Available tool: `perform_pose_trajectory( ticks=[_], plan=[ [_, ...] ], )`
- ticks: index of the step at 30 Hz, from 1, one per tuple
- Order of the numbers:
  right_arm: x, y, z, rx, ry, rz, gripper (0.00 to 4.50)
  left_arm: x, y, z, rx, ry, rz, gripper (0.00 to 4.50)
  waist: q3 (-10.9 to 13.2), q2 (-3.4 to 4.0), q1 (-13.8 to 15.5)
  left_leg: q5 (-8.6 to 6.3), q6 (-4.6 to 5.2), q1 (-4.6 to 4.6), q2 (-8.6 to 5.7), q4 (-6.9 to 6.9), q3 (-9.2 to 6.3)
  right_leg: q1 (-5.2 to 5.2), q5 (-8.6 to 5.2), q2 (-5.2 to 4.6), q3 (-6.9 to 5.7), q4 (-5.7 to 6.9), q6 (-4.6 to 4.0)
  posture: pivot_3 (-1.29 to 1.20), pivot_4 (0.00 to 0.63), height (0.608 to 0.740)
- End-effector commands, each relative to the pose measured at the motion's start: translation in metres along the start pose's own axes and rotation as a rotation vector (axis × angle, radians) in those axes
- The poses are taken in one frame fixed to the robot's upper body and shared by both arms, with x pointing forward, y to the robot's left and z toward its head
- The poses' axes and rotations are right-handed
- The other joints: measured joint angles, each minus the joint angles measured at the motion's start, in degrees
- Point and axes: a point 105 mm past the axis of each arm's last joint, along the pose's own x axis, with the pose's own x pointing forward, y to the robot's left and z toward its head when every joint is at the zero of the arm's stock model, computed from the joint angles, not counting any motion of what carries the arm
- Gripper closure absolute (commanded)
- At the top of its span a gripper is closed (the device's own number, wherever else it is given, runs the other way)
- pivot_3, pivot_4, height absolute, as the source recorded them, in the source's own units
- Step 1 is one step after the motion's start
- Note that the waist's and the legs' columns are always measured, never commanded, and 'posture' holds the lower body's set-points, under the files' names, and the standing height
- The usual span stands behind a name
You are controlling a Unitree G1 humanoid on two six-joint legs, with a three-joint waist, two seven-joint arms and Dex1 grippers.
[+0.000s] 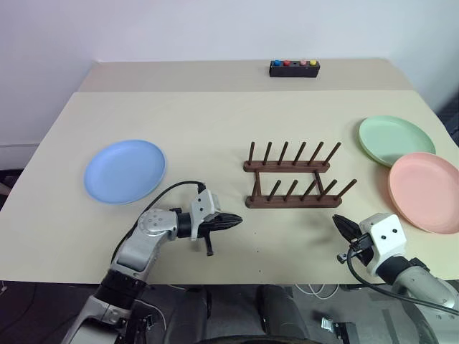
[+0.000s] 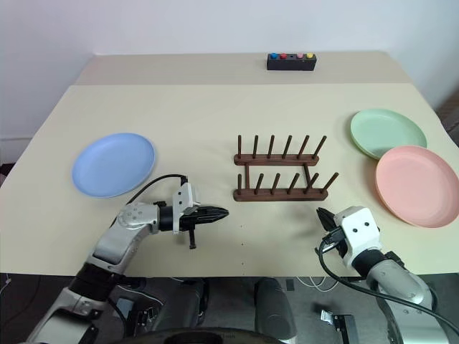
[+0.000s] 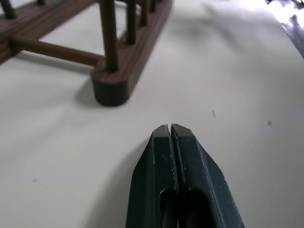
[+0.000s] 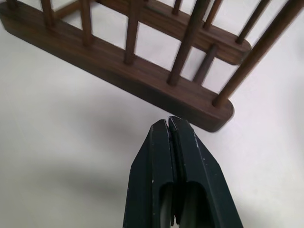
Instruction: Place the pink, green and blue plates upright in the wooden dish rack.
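Surface: beige desk against a white wall; a black button box sits at the far edge, well apart from the work.
Rack position: wooden dish rack stands mid-desk, between the two arms; all slots bare.
Rack axis: long axis runs left-right across the desk; two parallel rails, one behind the other; pegs rise upright, leaning slightly rightward as seen from the head.
Plates: blue plate lies flat to the left of the rack; green plate and pink plate lie flat to the right, the pink rim just over the green one's near edge. None racked.
Left gripper: jaws pressed together, holding nothing; points rightward toward the rack's left end, low over the desk.
Right gripper: jaws pressed together, holding nothing; points forward at the rack's near right end.
Step in hand (judgement): start of task, no plate picked yet.
Next move (judgement): spread one set of jaws, reach the nearest plate's rim, pinch it, tip it on edge, then lower it between pegs, crosswise to the rails.
Risk (judgement): shallow flat rims give little to pinch.
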Motion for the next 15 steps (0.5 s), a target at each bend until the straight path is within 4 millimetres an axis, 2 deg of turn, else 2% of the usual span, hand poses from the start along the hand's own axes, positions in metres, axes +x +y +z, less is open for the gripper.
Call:
perform_pose_trajectory(
  ticks=[1,5,11,15],
  plan=[
    [0.004,-0.001,0.003,-0.017,-0.02,-0.024,4.5,0.006,0.002,0.009,0.014,-0.032,0.038,4.46,0.0,0.01,-0.05,0.0,0.0,0.0,0.0,0.0,0.0,-0.01,0.0,0.0,0.0,0.01,0.0,0.0,0.15,0.74],
    [0.014,-0.008,-0.006,-0.031,0.024,-0.048,4.5,0.013,0.007,0.003,0.006,-0.025,0.059,4.46,-0.01,0.01,-0.06,0.0,0.0,0.0,-0.01,0.0,0.01,-0.01,0.0,0.0,0.0,0.0,0.0,0.0,0.15,0.74],
    [0.026,-0.013,-0.008,-0.033,0.023,-0.051,4.5,0.02,0.008,-0.003,-0.003,-0.03,0.066,4.46,-0.04,0.06,0.04,0.0,0.0,0.03,-0.02,0.03,0.01,0.04,0.0,0.0,0.0,0.0,0.0,0.0,0.15,0.74],
    [0.038,-0.018,-0.009,-0.059,0.02,-0.061,4.5,0.024,0.014,0.004,0.026,-0.044,0.107,4.46,-0.04,0.06,0.0,0.0,0.0,0.08,-0.02,0.03,0.01,0.1,0.0,0.0,0.0,0.0,0.0,0.0,0.15,0.74]
  ],
)
